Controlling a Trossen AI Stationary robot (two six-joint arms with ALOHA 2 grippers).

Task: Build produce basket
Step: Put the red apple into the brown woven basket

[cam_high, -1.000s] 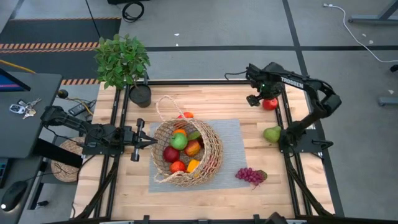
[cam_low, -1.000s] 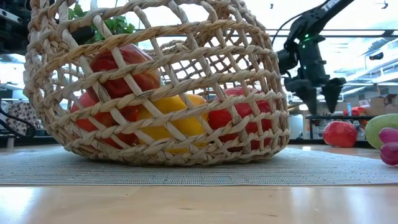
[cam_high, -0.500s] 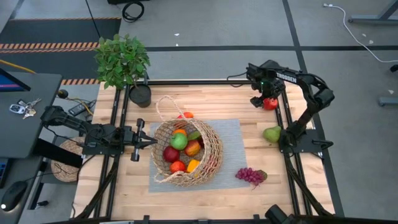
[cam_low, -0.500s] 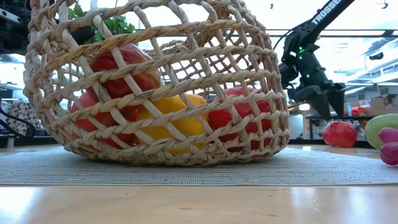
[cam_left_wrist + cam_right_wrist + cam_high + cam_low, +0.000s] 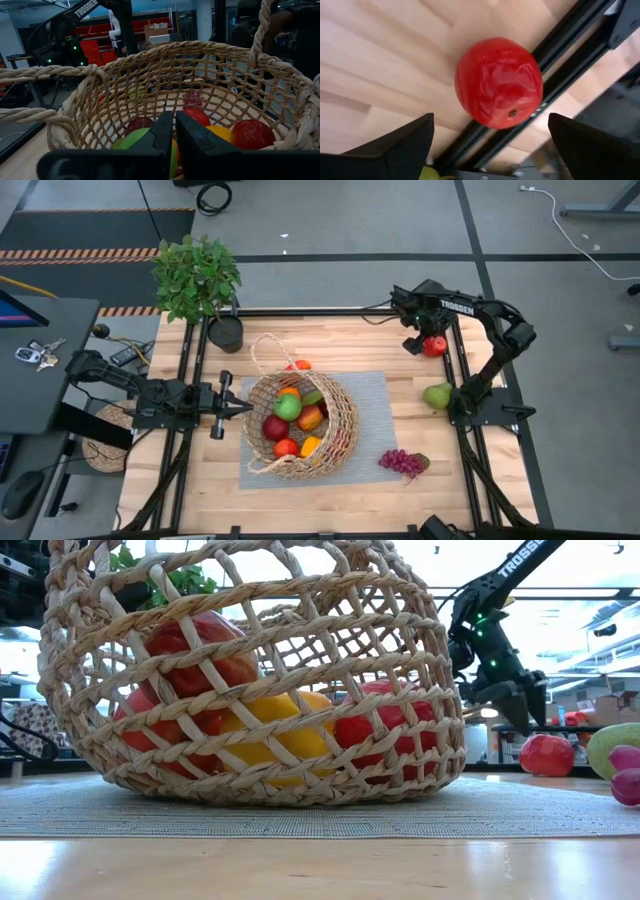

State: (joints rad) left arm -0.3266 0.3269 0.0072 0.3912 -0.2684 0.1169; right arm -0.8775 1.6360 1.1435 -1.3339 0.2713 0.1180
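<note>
A wooden surface (image 5: 330, 490) holds a grey mat carrying a large tan wicker basket (image 5: 300, 425) standing upright, with apples, an orange and a yellow piece inside. The right gripper (image 5: 418, 340) hovers over a red apple (image 5: 434, 346) at the far right edge, its fingers (image 5: 395, 145) spread wide apart with the apple lying free between them. A green pear (image 5: 437, 394) and purple grapes (image 5: 402, 463) lie nearer on the right. The left gripper (image 5: 232, 406), fingers together, points at the basket's rim.
</note>
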